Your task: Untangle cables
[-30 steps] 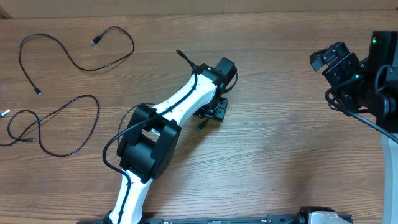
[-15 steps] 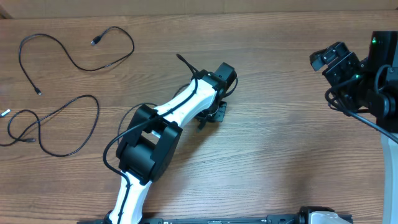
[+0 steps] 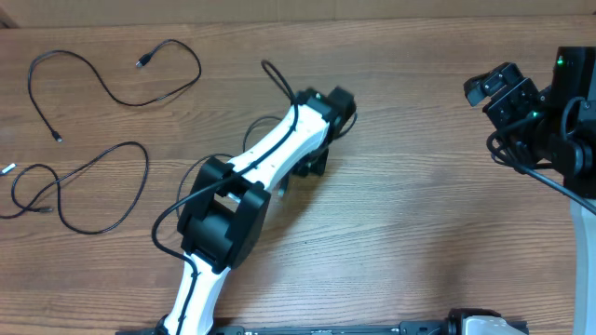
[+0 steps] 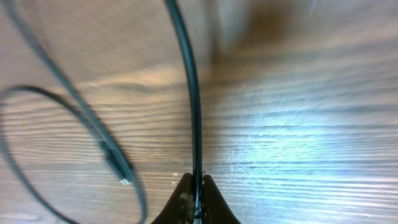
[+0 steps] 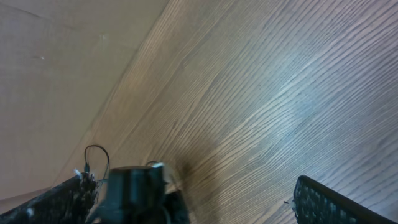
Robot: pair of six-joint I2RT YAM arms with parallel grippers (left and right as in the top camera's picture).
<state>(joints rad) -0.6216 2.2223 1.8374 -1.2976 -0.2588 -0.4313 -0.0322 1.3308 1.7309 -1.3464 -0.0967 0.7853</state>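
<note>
The left end effector (image 4: pixel 194 185) is clamped on the held cable (image 4: pixel 189 93) at frame centre. The cable runs straight up the wrist view, probably so that it lifts clear of its slack loop. The second cable (image 3: pixel 126 103) and third cable (image 3: pixel 146 172) lie apart at the upper left of the table (image 3: pixel 400 186). The right end effector (image 5: pixel 193 202) is wide and empty.

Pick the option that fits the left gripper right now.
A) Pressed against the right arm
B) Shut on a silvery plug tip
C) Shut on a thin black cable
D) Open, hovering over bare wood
C: in the left wrist view the left gripper has its fingertips pinched together on a thin black cable, which runs straight up and away from them over the wood.
</note>
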